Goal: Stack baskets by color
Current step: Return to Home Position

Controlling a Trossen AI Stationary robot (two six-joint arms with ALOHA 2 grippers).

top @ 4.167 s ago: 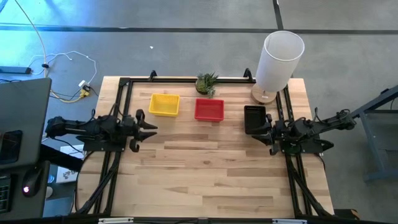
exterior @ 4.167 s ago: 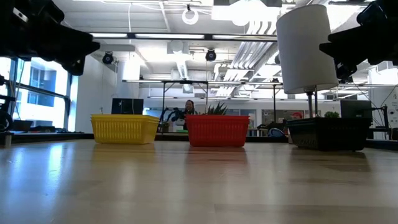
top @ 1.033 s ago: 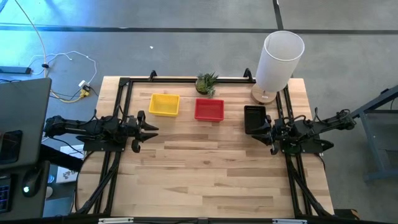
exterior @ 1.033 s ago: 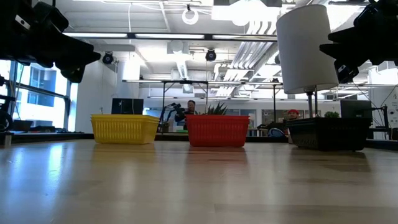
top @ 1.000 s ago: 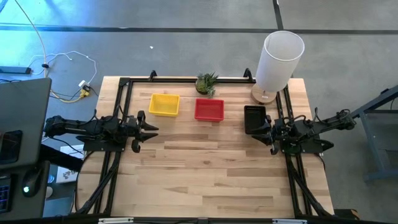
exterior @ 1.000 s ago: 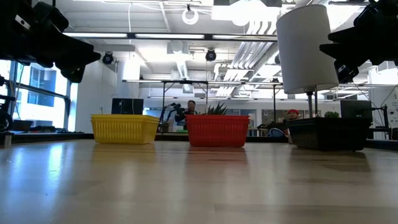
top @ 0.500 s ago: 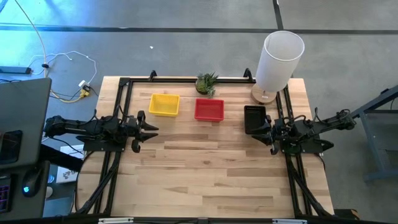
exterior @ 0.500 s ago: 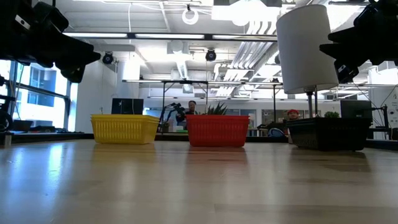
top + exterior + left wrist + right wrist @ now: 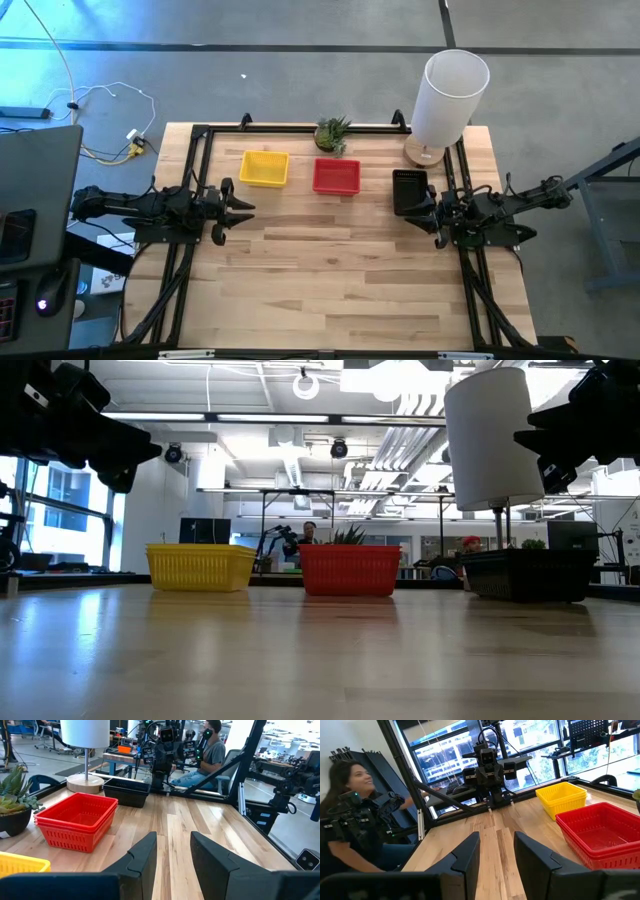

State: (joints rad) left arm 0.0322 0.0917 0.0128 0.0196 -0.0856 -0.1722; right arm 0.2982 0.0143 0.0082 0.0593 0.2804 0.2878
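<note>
- High view: L arm lies stretched low along the table's (image 9: 340, 290) left edge, left gripper (image 9: 245, 205) pointing inward over the wood, near nothing.
- R arm mirrors it on the right edge; right gripper (image 9: 421, 212) sits just beside the black stack (image 9: 409, 188), not touching as far as I can see.
- Count: 3 piles in a row along the far side, one per colour: yellow stack (image 9: 265, 168), red stack (image 9: 337, 177), then black. Baskets per pile: can't tell from above.
- Also 1 plant (image 9: 333, 133) behind the red, 1 white cylinder (image 9: 452, 95) at the far right corner.
- Low view: all 3 piles stand flat on the wood, well apart; both arms hang above table level at the pic's edges.
- L wrist view: left claw a modest gap wide, holding nothing; red pile shows several nested rims. 1 person (image 9: 210, 750) seated beyond the table.
- R wrist view: right claw likewise parted, empty; yellow & red piles ahead, 1 person (image 9: 355, 820) off to the side.
</note>
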